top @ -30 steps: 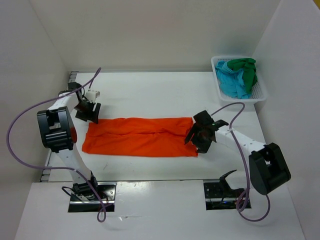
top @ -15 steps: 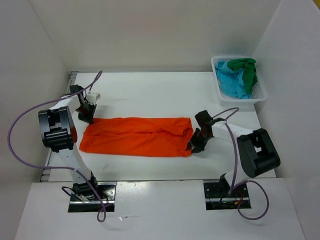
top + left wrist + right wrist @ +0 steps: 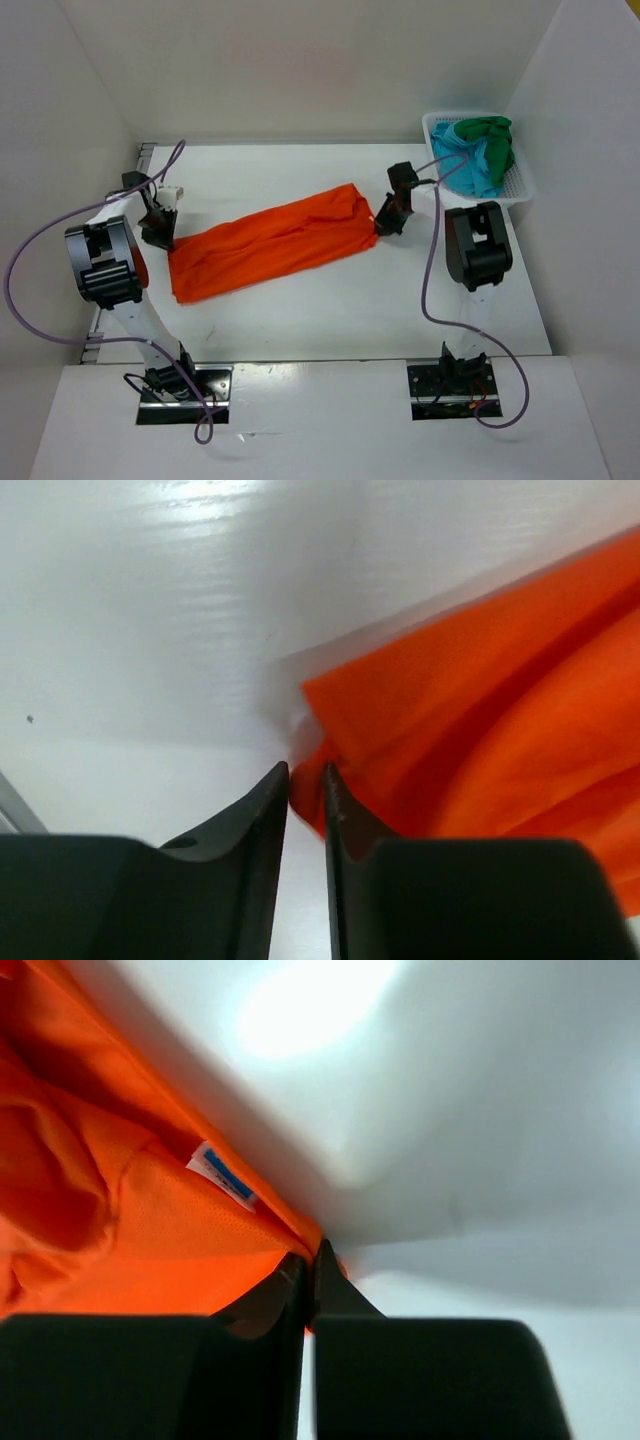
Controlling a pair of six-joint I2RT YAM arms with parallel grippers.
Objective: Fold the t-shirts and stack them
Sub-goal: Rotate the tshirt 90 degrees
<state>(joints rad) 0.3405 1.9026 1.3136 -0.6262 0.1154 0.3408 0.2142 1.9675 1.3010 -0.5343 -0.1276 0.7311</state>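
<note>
Since a second ago the orange shirt [image 3: 270, 245] has swung from lying parallel to the near edge of the table [image 3: 300, 180] to a slant, its right end carried toward the far edge. Both sets of jaws have closed from wide.

Nearest, the shirt's left end lies toward the table's left edge, folded into a long strip. The left jaws, on the left arm [image 3: 100, 262], stand narrow at that end's far corner, with orange cloth loose between them.

Farther back, the right jaws, on the right arm [image 3: 478, 245], are clamped tight on the hem at the shirt's right end, beside a small white-and-blue label [image 3: 225, 1175].

At the far right corner stands a white basket [image 3: 520, 188] holding the green shirt [image 3: 492, 135] and the turquoise shirt [image 3: 470, 170], bundled together unfolded.
</note>
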